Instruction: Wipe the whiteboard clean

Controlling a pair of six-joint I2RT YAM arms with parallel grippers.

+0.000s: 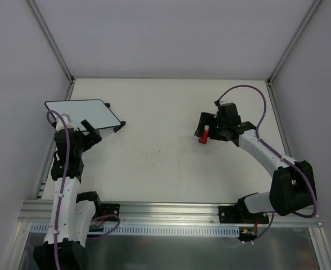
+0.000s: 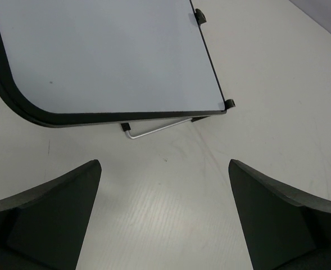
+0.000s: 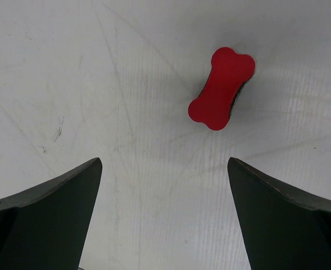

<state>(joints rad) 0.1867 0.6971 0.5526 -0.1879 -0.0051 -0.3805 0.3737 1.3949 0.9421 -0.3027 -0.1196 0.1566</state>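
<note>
Plainly, the whiteboard [image 2: 109, 50] bears one dark speck [image 2: 50, 82], near the left gripper [image 2: 164, 169].

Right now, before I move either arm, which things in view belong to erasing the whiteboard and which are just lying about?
For the job: whiteboard, far left; red bone-shaped eraser, on the table ahead of the open right hand; open left hand, by the whiteboard.
Just there: metal rail along the near edge; no other loose thing shows.

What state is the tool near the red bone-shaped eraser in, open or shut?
Open: on the right tool, both fingers stand wide apart, empty.
</note>
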